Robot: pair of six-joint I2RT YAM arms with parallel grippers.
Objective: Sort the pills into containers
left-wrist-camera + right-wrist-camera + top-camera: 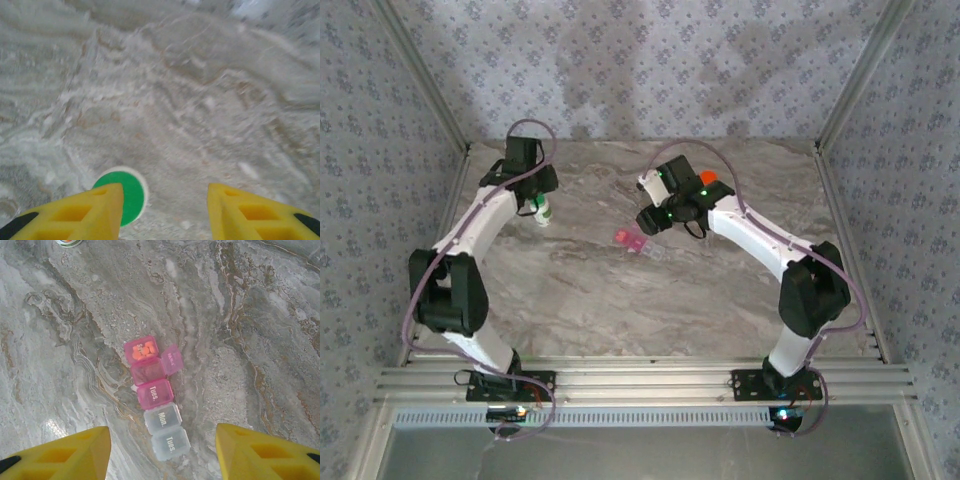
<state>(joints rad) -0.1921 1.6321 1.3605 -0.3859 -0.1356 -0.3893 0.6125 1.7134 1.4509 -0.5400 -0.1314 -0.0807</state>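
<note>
The container is a strip pill box [155, 397] lying flat on the marble table, also seen mid-table from above [642, 243]. Its far pink cell holds orange pills [143, 351]. The pink cell beside it has its lid [173, 359] flipped open. One pink cell and two clear cells are shut. My right gripper [162, 432] hovers open above the clear end [653, 218]. A white bottle with a green cap [129, 192] stands by my left gripper [165, 192], half behind its left finger [95, 210]. That gripper is open, with bare table between the jaws [535, 200].
An orange-capped bottle [708, 178] stands behind the right wrist. A round rim [68, 242] shows at the top edge of the right wrist view. Patterned walls and metal frame posts [850, 90] enclose the table.
</note>
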